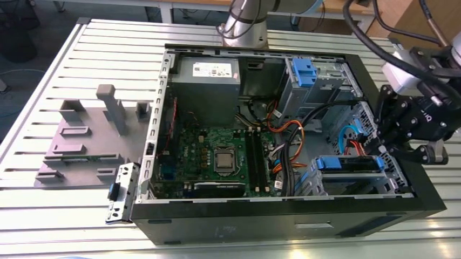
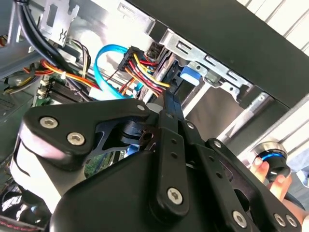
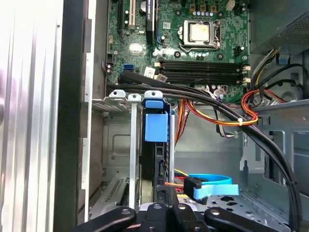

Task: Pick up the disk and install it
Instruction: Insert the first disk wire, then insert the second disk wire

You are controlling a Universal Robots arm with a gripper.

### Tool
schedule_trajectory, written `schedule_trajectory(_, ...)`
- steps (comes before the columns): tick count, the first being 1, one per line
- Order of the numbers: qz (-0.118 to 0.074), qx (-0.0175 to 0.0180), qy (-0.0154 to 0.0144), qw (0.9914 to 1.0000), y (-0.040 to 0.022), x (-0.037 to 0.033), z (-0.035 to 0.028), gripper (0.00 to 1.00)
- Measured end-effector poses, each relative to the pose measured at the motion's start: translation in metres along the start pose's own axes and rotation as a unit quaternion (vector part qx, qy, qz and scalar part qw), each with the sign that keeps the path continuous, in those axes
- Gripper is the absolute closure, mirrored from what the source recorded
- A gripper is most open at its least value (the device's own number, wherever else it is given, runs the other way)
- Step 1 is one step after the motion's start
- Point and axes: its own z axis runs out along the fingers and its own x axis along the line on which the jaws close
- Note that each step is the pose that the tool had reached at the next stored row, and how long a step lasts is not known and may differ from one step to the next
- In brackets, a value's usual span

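The disk (image 1: 349, 163) sits in the lower drive bay of the open computer case (image 1: 288, 216), its blue frame facing up. In the first wrist view the disk (image 3: 155, 159) stands edge-on between the bay's metal rails, under its blue latch (image 3: 156, 126). My gripper (image 1: 385, 144) hangs over the case's rim at the exterior view's right, just beside that bay. In both wrist views its fingers (image 2: 168, 104) are shut together with nothing between them, and the gripper (image 3: 167, 207) points at the disk's near end. Whether the tips touch the disk I cannot tell.
Orange, red and black cables (image 3: 227, 121) and a blue ribbon cable (image 2: 108, 67) run close to the bay. A second blue-framed bay (image 1: 303, 73) sits at the back. A grey fixture (image 1: 79, 140) and a small latch bracket (image 1: 119, 191) lie outside the case. A hand (image 2: 263, 169) holds a round knob.
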Motion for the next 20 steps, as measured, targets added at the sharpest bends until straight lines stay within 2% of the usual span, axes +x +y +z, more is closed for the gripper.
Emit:
schedule_trajectory(3,0.0,0.0,-0.0004,1.0,0.0002,-0.0003,-0.0076,0.89)
schedule_trajectory(9,0.0,0.0,-0.0017,1.0,0.0007,-0.0006,-0.0164,0.89)
schedule_trajectory(20,0.0,0.0,-0.0022,1.0,0.0007,-0.0006,-0.0167,0.89)
